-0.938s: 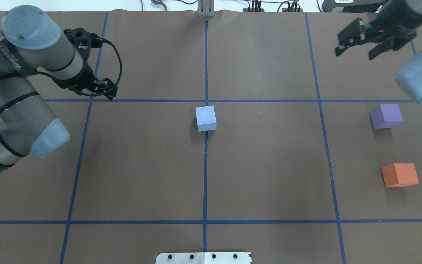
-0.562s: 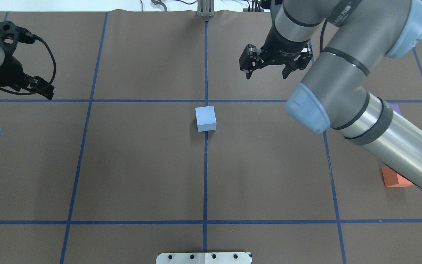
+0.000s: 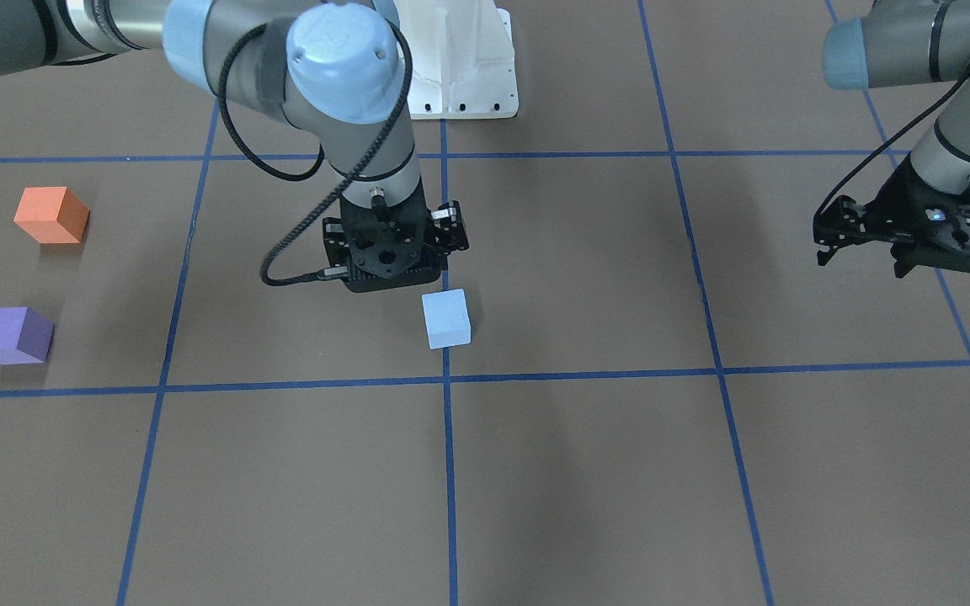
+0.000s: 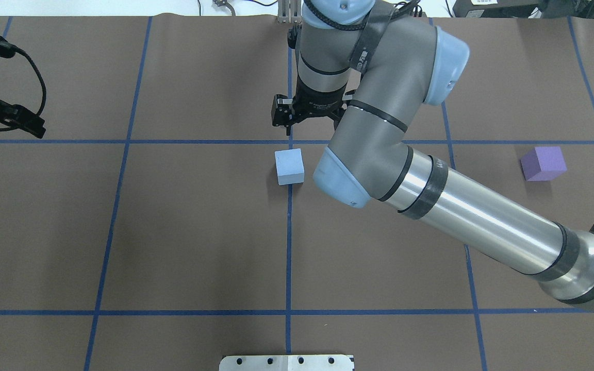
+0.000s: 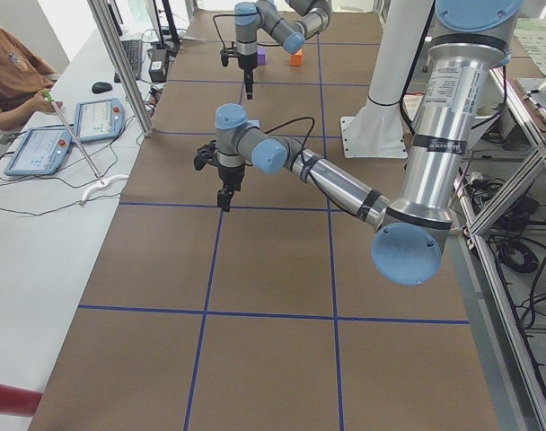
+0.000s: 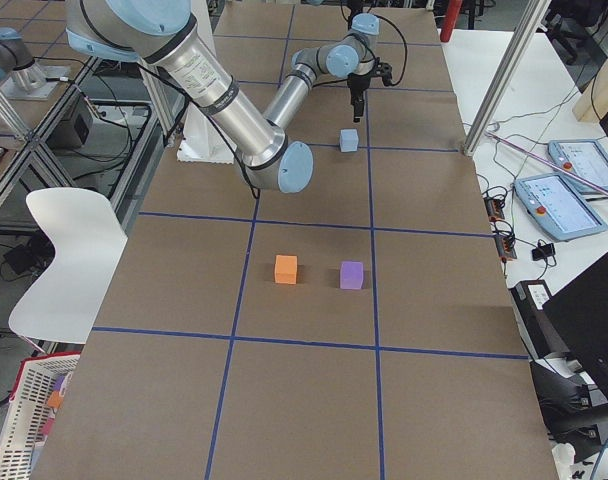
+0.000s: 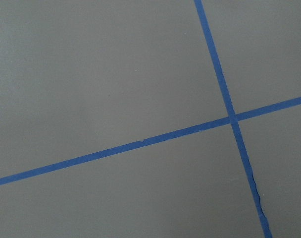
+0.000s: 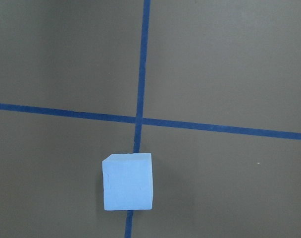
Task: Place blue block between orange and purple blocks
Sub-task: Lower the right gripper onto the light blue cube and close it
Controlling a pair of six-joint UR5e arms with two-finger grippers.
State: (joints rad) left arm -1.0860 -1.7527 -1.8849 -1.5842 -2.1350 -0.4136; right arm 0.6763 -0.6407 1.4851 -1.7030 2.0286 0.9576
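Nothing stands between the right pincer (image 3: 392, 268), its fingers spread, and the blue block (image 4: 290, 166), a matte pale cube sitting untouched on a blue tape line (image 8: 143, 49) close beneath it. Well off to the pincer's side, the orange block (image 3: 51, 215) and purple block (image 3: 11, 335) stand apart. Overhead, the right arm (image 4: 482, 226) hides the orange one; the front view shows both. The left pincer (image 3: 906, 257), also spread, hangs far off over the bare brown table cover (image 7: 91, 74).
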